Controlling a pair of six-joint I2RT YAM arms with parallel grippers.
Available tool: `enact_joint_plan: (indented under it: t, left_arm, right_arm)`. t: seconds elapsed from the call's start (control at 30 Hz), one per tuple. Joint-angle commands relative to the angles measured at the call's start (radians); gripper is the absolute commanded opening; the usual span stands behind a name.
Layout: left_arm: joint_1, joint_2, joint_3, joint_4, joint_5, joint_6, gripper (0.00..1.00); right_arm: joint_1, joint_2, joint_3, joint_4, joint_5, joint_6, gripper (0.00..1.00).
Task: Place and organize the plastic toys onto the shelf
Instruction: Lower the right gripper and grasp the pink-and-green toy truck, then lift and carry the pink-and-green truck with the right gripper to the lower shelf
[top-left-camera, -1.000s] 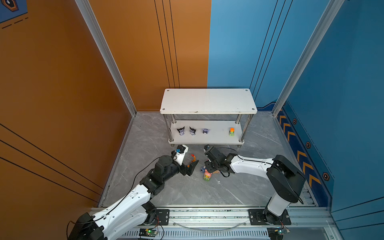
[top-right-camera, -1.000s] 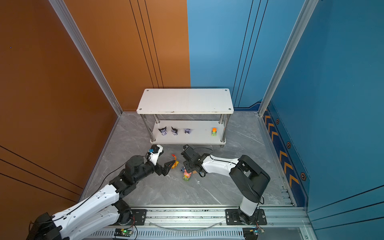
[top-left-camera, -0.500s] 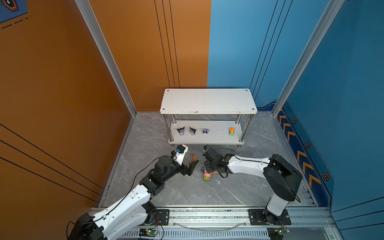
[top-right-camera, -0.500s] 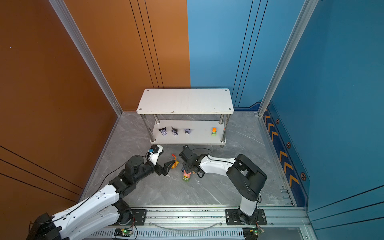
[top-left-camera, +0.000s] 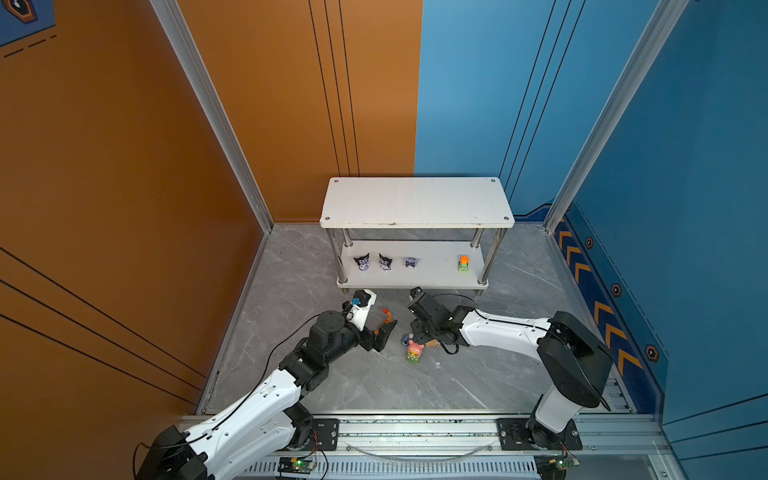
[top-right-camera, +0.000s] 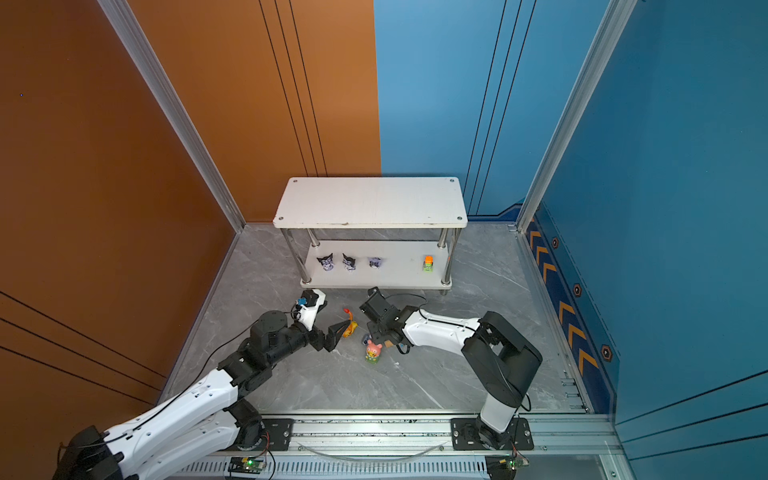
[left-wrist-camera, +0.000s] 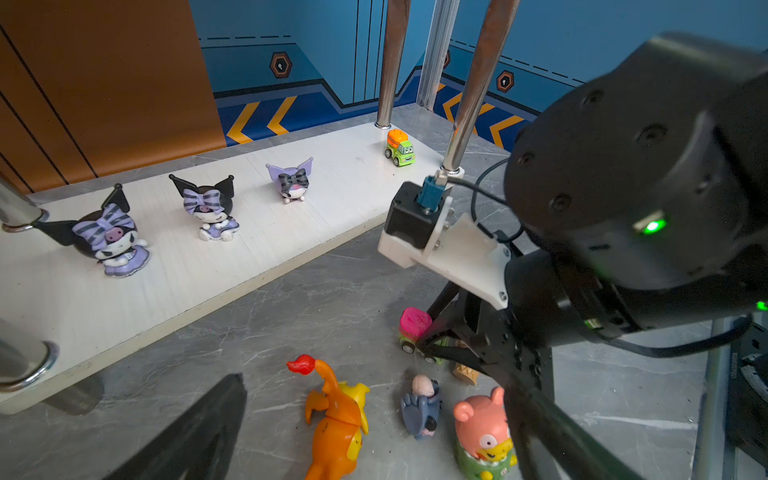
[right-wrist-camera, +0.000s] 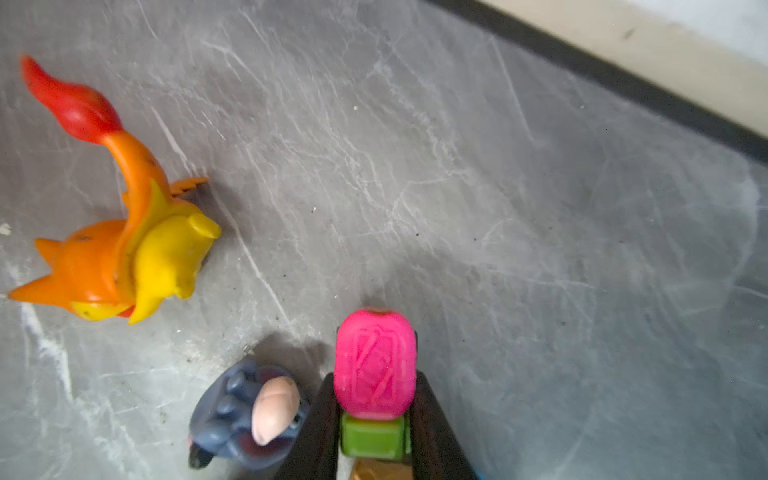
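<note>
Looking outward from your rail: your left gripper gapes wide over the grey marble floor, while your right gripper seems clamped on the pink-topped green truck there. Beyond, the shelf stands near the orange wall and blue wall.

Robot lab test cell, not a home or shop. Walls were flat orange panels & blue panels set in an aluminium profile frame, w/ chevron decals along the base. Floor was a grey marble-look sheet. Two robot arms sat bolted to an aluminium rail at the front, w/ bare circuit boards showing green LEDs below. Only props: a small shelf & plastic toys.
</note>
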Motion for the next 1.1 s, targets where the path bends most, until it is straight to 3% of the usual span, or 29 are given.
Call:
enact_joint_plan:
  t: [0.0,0.47,0.73,1.07]
  left_arm:
    - [0.005,-0.005,-0.015,0.007,-0.010,0.001,0.98]
    - [0.006,-0.004,-0.017,0.009,-0.006,0.001,0.98]
    - [0.007,-0.009,-0.020,0.009,-0.011,0.001,0.98]
    - [0.009,-0.007,-0.021,0.009,-0.012,0.003,0.98]
  right_arm:
    - [-0.022,-0.057,0.016,-0.042,0.024,-0.010,0.24]
    - [-0.204,-0.110,0.095,-0.058,0.026,-0.061,0.23]
    - [-0.307,-0.025,0.206,-0.041,-0.009,-0.081,0.23]
    - [-0.336,0.141,0.346,-0.024,-0.048,-0.093,0.23]
